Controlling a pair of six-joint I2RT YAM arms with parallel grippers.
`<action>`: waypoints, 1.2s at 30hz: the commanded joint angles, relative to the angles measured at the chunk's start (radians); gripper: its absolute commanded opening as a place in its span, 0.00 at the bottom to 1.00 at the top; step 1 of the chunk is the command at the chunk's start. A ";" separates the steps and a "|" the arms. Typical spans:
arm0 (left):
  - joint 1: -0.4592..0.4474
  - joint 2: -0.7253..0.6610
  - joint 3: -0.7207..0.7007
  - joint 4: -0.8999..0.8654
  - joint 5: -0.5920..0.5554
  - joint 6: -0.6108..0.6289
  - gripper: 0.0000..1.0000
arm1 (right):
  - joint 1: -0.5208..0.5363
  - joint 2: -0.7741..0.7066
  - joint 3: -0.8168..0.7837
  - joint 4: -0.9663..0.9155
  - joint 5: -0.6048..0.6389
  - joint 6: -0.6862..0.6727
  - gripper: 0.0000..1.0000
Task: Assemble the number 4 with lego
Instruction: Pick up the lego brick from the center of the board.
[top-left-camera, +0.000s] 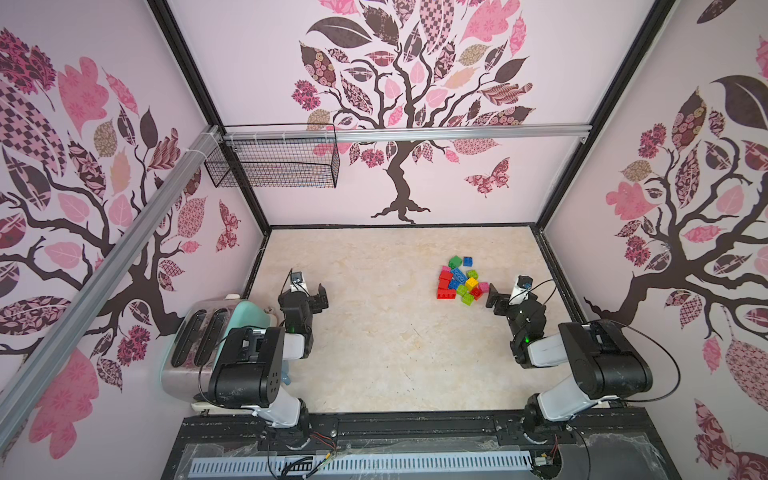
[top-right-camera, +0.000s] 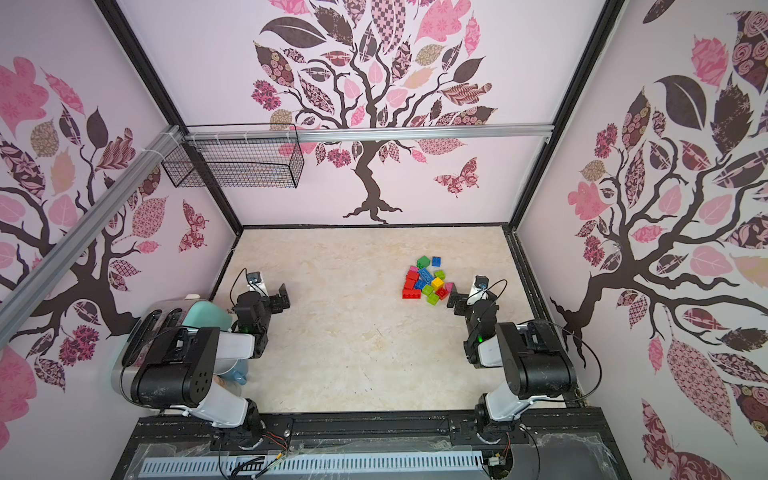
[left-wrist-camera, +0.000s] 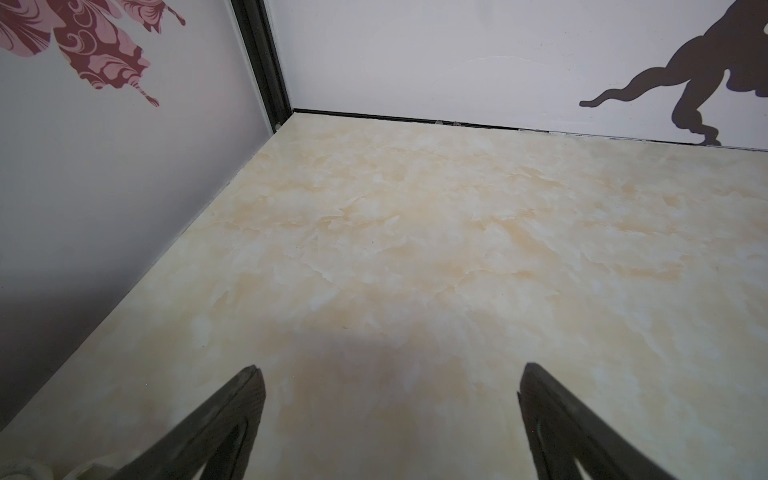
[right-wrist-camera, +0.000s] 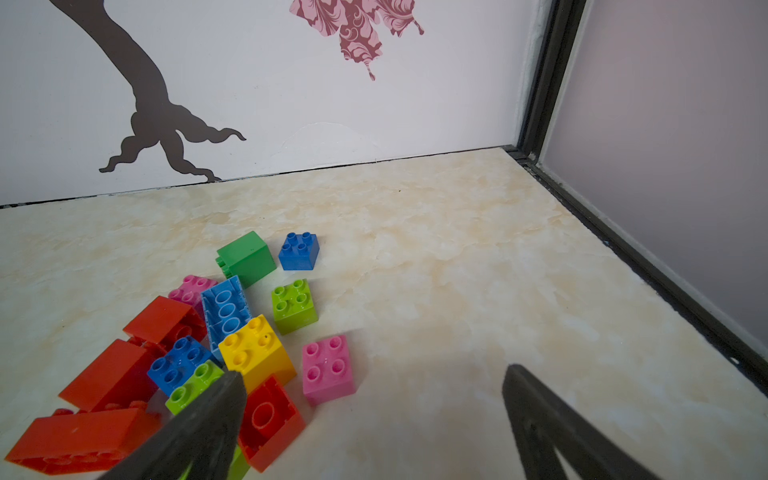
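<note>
The lego (top-left-camera: 461, 280) is a loose pile of several small studded bricks in red, blue, green, lime, yellow and pink on the marble table, right of centre in both top views (top-right-camera: 428, 280). My right gripper (top-left-camera: 492, 297) hangs open just right of the pile and holds nothing. In the right wrist view the gripper (right-wrist-camera: 374, 374) has one finger (right-wrist-camera: 216, 415) over a lime and a red brick (right-wrist-camera: 270, 419). A pink brick (right-wrist-camera: 328, 370) lies loose beside that finger. My left gripper (top-left-camera: 322, 297) stands open and empty over bare table (left-wrist-camera: 390, 370), far left of the pile.
A steel toaster (top-left-camera: 199, 345) and a teal item (top-left-camera: 249, 316) stand by the left arm's base. A wire basket (top-left-camera: 274, 162) hangs on the back-left rail. Walls close three sides. A black rail (top-left-camera: 415, 428) runs along the front edge.
</note>
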 joint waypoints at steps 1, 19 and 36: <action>0.002 -0.007 0.001 0.012 0.004 0.000 0.98 | 0.002 0.014 0.020 0.005 0.008 -0.001 0.99; 0.003 -0.007 0.002 0.009 0.005 -0.001 0.98 | 0.002 0.014 0.020 0.005 0.008 -0.001 0.99; -0.130 -0.262 0.144 -0.321 -0.287 -0.014 0.98 | 0.001 -0.229 0.065 -0.259 0.131 0.043 1.00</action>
